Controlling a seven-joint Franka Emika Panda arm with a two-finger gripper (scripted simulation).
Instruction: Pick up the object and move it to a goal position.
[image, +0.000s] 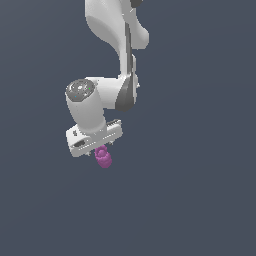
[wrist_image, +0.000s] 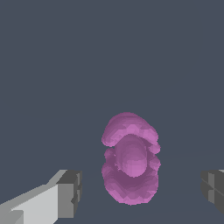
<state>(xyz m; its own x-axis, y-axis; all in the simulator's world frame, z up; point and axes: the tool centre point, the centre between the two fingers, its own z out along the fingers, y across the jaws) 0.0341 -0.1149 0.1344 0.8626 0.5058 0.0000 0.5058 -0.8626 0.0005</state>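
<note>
In the exterior view, one white arm (image: 107, 60) is reaching down from above, carrying one gripper (image: 102, 150) at its lower end. One magenta-purple object (image: 103, 158) is showing just below the gripper's body, at the level of the fingertips; the fingers themselves are too small here to make out. Nothing else is sitting on the plain grey-blue ground (image: 200, 200), which is spreading open on every side of the arm.

In the wrist view, two dark finger pads (wrist_image: 71, 193) are standing wide apart, released, with the one lumpy object (wrist_image: 130, 158) lying between them. It is sitting nearer to one pad, and clear gaps are showing on both sides, so neither pad is touching it. Beyond the object, bare ground is running on without any edge.
</note>
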